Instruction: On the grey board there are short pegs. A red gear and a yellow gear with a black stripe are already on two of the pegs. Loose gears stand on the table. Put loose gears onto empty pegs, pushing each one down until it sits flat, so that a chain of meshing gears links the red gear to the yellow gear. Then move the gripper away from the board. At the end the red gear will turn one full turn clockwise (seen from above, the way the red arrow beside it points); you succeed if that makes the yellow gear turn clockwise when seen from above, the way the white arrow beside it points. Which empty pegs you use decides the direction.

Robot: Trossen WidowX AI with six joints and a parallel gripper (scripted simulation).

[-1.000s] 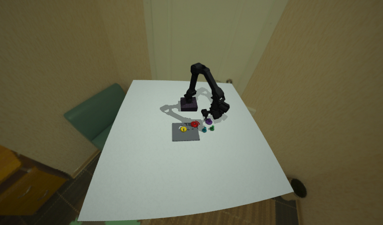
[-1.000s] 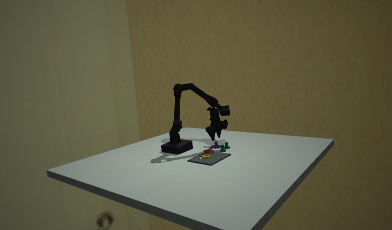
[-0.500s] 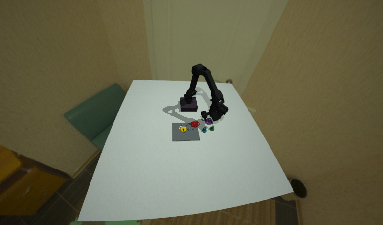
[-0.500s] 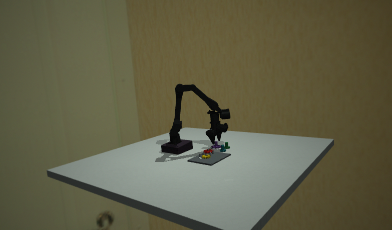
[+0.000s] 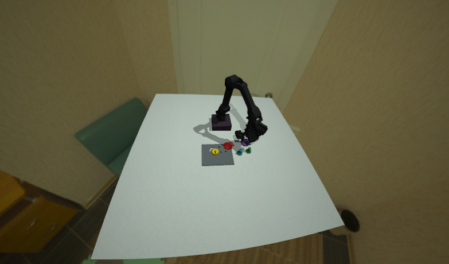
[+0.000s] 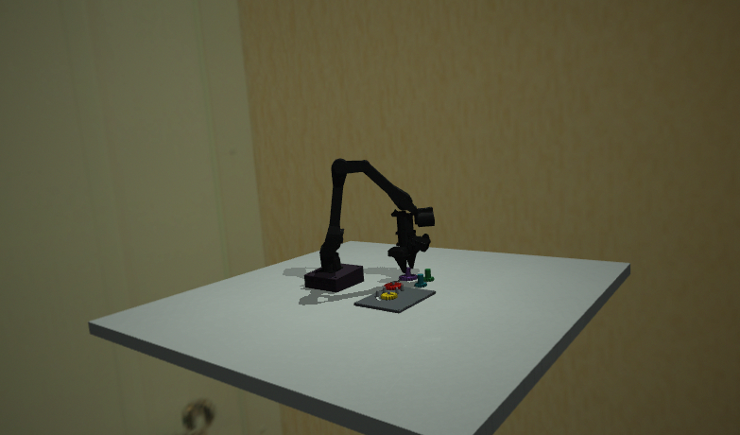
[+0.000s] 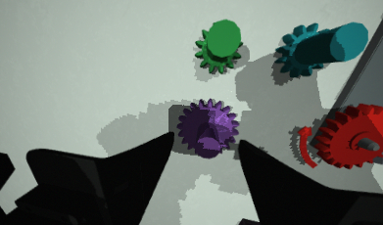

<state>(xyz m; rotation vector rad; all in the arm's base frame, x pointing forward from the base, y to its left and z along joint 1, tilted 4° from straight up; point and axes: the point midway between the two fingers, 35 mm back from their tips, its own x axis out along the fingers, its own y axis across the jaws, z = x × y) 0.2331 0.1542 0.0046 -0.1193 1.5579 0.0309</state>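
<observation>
Top view: hand (image 5: 243, 140) (image 6: 407, 269) (image 7: 206, 140) part-open, fingertips apart either side of purple gear (image 5: 245, 143) (image 6: 407, 277) (image 7: 194, 126), upright on tabletop (image 5: 219, 203) (image 6: 307, 335) (image 7: 89, 59), 2 o'clock of grey board (image 5: 216, 160) (image 6: 404, 303) (image 7: 373, 80). Teal gear (image 5: 239, 152) (image 6: 421, 280) (image 7: 305, 49), green gear (image 5: 248, 150) (image 6: 428, 276) (image 7: 221, 46): 3 o'clock, off board edge. Red gear (image 5: 227, 146) (image 6: 392, 286) (image 7: 341, 139), red arrow (image 5: 231, 143) (image 7: 305, 147): board's 1 o'clock. Yellow gear (image 5: 215, 151) (image 6: 388, 296) has white arrow (image 5: 211, 150) beside it. Tabletop's 6 o'clock edge well apart from board.

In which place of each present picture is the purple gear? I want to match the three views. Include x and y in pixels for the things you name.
Top: right of centre, just below the pincer (image 5: 241, 139) (image 6: 407, 269) (image 7: 207, 141), the purple gear (image 5: 245, 143) (image 6: 407, 277) (image 7: 192, 128).
Exterior: right of centre, under the pincer.
Wrist: just right of centre, between the two fingertips.
Shared landmark: the red gear (image 5: 227, 146) (image 6: 393, 286) (image 7: 340, 142).
</observation>
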